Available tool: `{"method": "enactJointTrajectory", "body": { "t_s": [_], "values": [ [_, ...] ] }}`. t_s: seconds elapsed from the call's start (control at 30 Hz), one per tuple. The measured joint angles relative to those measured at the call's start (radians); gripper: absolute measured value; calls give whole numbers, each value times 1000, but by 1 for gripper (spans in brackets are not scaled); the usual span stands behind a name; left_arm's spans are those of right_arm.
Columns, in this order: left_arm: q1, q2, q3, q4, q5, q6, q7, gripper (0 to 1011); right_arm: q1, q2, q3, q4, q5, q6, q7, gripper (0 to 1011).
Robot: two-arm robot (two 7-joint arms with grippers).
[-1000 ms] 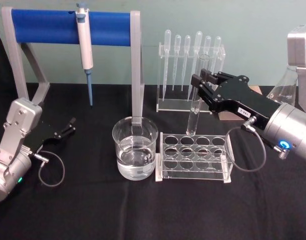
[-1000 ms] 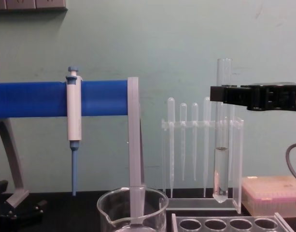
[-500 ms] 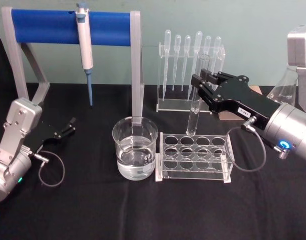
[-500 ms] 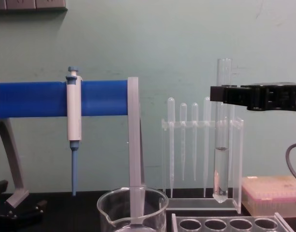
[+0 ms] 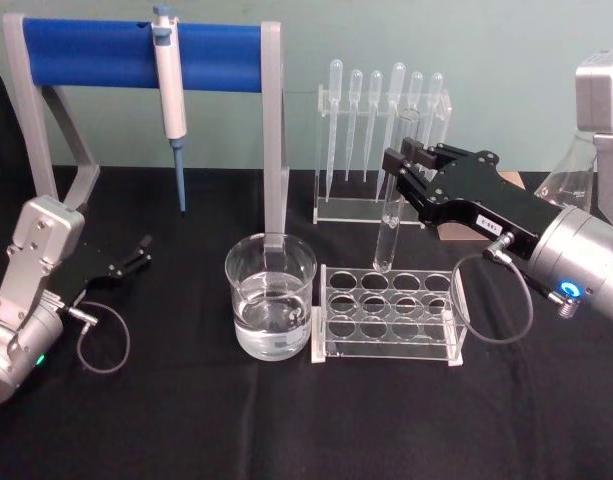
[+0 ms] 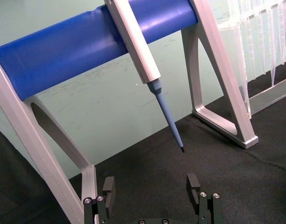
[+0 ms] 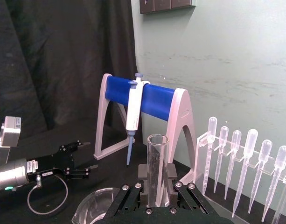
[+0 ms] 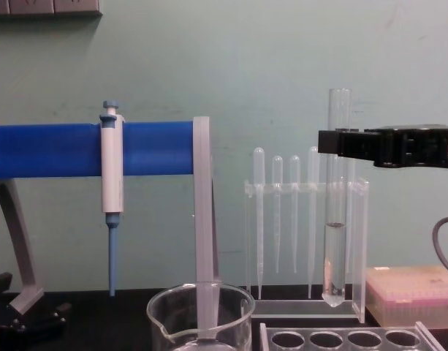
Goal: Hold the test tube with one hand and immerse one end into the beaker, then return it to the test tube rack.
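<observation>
My right gripper point(image 5: 397, 172) is shut on the test tube point(image 5: 390, 225), gripping it near its upper part and holding it upright. The tube's round bottom hangs just above the back-left holes of the clear rack point(image 5: 391, 312). From the chest view, the test tube point(image 8: 335, 256) holds clear liquid in its lower part below the right gripper point(image 8: 335, 143). The right wrist view has the test tube point(image 7: 156, 161) pinched between the fingers. The beaker point(image 5: 271, 305), partly filled with clear liquid, stands left of the rack. My left gripper point(image 5: 136, 255) rests open at the far left, and the left gripper point(image 6: 151, 184) holds nothing.
A blue-barred stand point(image 5: 136, 55) carries a white-and-blue pipette point(image 5: 171, 100) behind the beaker. A clear holder with several droppers point(image 5: 381, 120) stands behind the rack. A glass flask point(image 5: 571, 175) and a pink box point(image 8: 410, 292) sit at the right.
</observation>
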Motion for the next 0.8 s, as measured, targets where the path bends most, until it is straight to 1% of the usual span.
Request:
{"method": "enactJointTrajectory", "body": {
  "t_s": [0.8],
  "values": [
    [0,0,0,0,0,0,0,1000,0,0,0,0,0,0,0,224]
  ]
}}
